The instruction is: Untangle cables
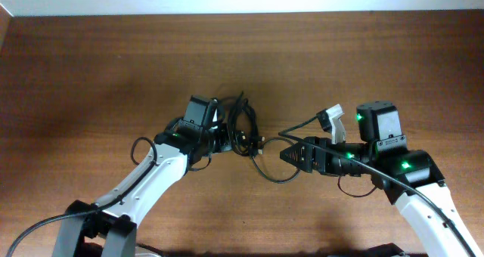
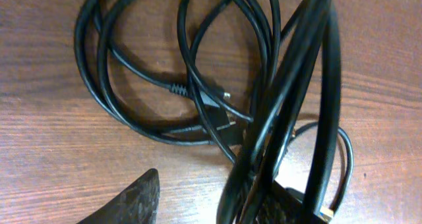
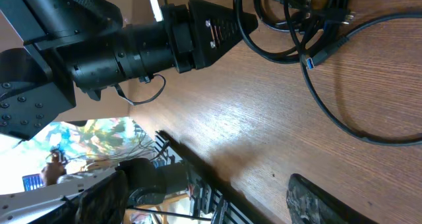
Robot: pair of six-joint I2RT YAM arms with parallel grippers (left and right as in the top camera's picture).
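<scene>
Beyond the cables (image 1: pixel 243 128) you have bare desk (image 1: pixel 302 53) to pass over, bare on the near side too, left arm (image 1: pixel 162 166) crowding one flank, right arm (image 1: pixel 340 155) just beside the other, loose loop (image 1: pixel 274 175) trailing between.

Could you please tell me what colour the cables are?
Black; the cables show best in the left wrist view.
</scene>
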